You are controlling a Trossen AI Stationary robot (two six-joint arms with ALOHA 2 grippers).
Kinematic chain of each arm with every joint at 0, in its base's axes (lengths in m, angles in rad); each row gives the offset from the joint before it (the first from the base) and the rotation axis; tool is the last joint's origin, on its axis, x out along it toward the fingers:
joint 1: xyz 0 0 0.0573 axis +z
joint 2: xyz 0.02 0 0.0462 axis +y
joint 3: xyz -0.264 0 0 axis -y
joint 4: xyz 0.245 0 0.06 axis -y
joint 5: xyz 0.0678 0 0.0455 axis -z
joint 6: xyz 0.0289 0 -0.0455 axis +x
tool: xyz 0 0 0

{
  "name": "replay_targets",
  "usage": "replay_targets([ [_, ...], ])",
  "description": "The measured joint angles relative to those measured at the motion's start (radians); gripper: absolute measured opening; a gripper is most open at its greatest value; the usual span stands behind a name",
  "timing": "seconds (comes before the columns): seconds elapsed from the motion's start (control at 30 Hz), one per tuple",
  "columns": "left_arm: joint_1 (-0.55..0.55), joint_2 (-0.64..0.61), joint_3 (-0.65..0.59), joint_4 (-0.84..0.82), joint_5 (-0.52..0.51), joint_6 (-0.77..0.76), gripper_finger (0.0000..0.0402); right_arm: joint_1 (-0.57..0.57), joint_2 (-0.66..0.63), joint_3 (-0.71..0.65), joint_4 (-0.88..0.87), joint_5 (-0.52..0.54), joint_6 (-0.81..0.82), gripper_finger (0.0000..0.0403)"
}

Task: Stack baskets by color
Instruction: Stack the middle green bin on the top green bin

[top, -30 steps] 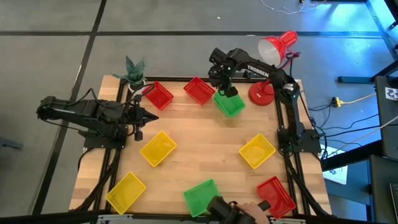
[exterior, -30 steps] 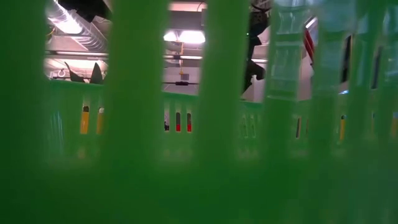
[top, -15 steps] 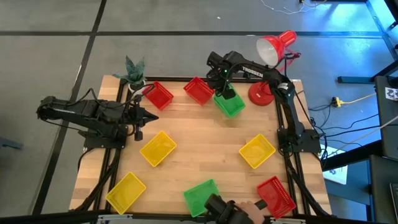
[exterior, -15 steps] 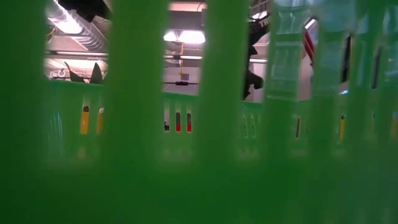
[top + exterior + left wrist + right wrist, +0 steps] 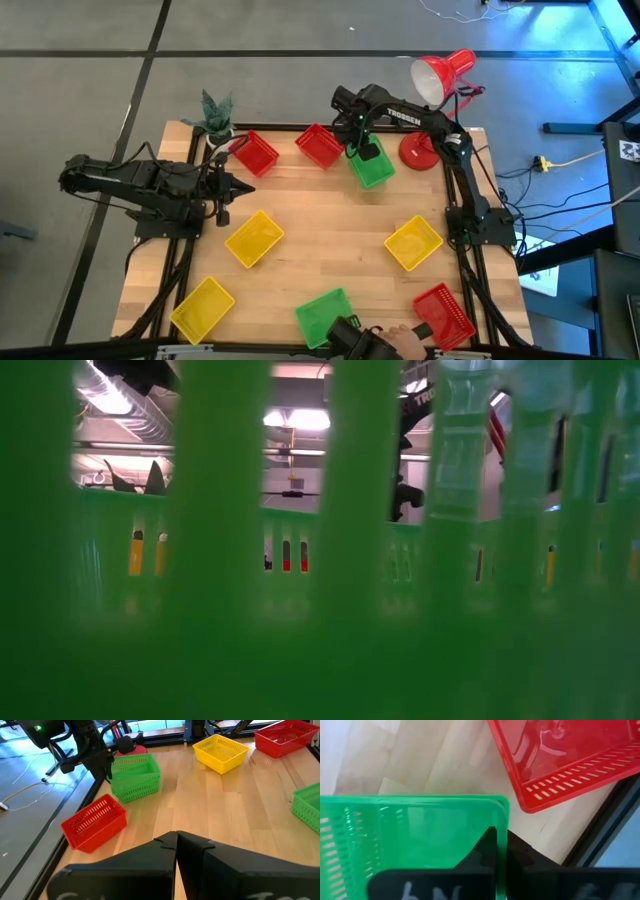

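A green basket (image 5: 374,168) stands at the table's far side, right of two red baskets (image 5: 320,145) (image 5: 255,153). In the left wrist view it looks like two green baskets nested (image 5: 134,779), bottom on the table. My right gripper (image 5: 362,144) points down at its far left corner, shut on its wall. Another green basket (image 5: 322,316) sits at the near edge and fills the low view (image 5: 220,620). My left gripper (image 5: 247,188) waits shut at the table's left, above the wood. My right gripper holds the green basket's side wall (image 5: 503,822) just behind a corner of the rim. One finger (image 5: 482,852) is inside the basket and one (image 5: 522,857) outside. The fingers come from above, pointing down. The basket stands level on the table.
Three yellow baskets (image 5: 253,238) (image 5: 413,243) (image 5: 203,308) and a red one (image 5: 443,313) lie spread over the table. A red desk lamp (image 5: 432,90) and a potted plant (image 5: 215,115) stand at the far edge. A person's hand (image 5: 400,338) shows at the near edge.
My right gripper has sunk onto the green basket's far left corner and shut on its wall. The basket has stayed in place on the table.
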Motion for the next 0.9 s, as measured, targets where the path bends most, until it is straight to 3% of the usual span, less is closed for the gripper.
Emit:
replay_targets([
  [0.6, 0.000, 0.000, 0.000, 0.000, 0.000, 0.000, 0.0000, -0.003, -0.005, 0.062, -0.087, -0.087, -0.046, 0.0002],
  [0.9, 0.000, 0.000, 0.000, 0.000, 0.000, 0.000, 0.0000, -0.003, -0.005, 0.021, -0.079, -0.086, -0.048, 0.0032],
])
